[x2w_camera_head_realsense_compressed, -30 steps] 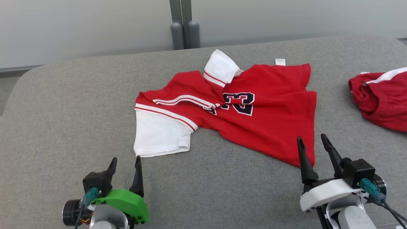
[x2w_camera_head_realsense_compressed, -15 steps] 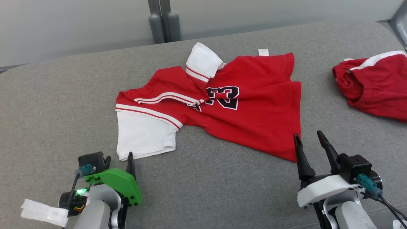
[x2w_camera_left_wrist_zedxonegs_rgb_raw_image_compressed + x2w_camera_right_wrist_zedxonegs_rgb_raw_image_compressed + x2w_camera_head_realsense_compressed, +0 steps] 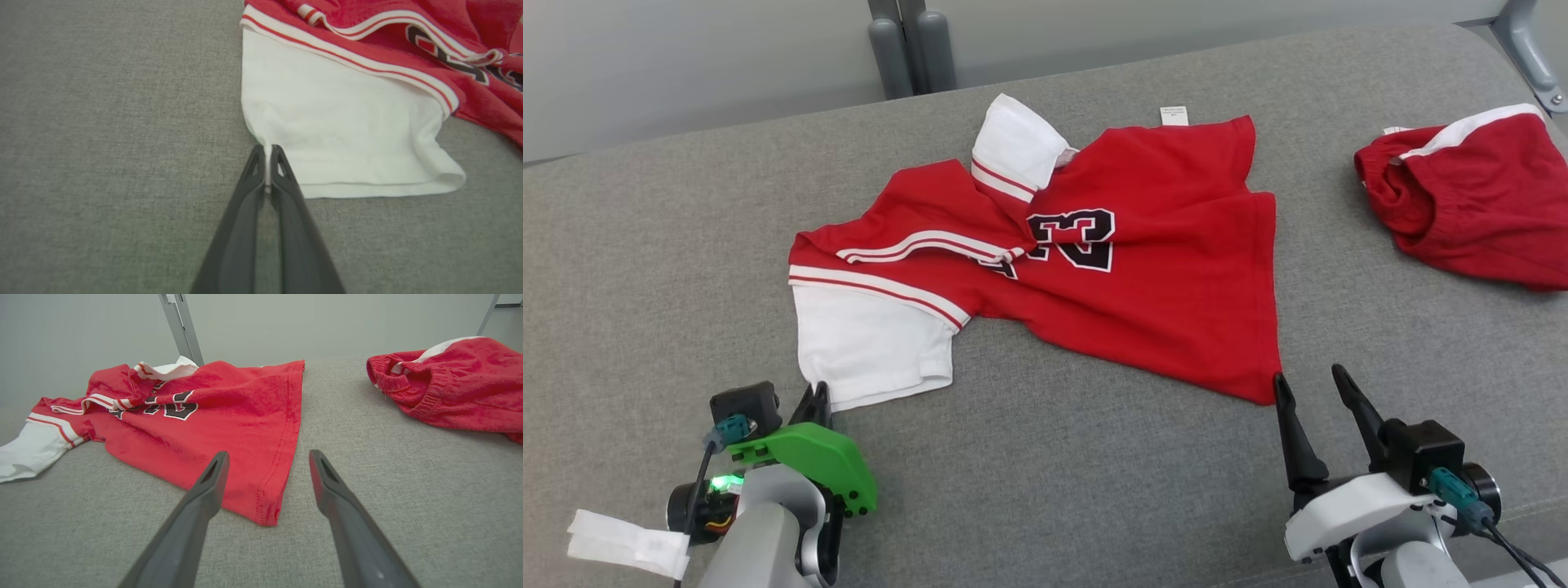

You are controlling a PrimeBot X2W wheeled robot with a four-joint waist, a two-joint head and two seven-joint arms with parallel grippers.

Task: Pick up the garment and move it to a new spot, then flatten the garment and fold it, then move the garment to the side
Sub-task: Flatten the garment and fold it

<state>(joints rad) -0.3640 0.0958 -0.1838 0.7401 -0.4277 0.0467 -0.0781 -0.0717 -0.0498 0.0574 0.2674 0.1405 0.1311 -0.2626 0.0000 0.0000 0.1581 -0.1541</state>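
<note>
My left gripper (image 3: 267, 149) is pinching the corner of a white sleeve (image 3: 343, 134). The shirt (image 3: 1160, 310) lies rumpled mid-cushion (image 3: 1054, 482): red, striped trim, black number, other sleeve flipped up top. My right gripper (image 3: 1308, 374) is spread wide, just beside the hem corner. Red shorts (image 3: 1478, 204) sit far right.
</note>
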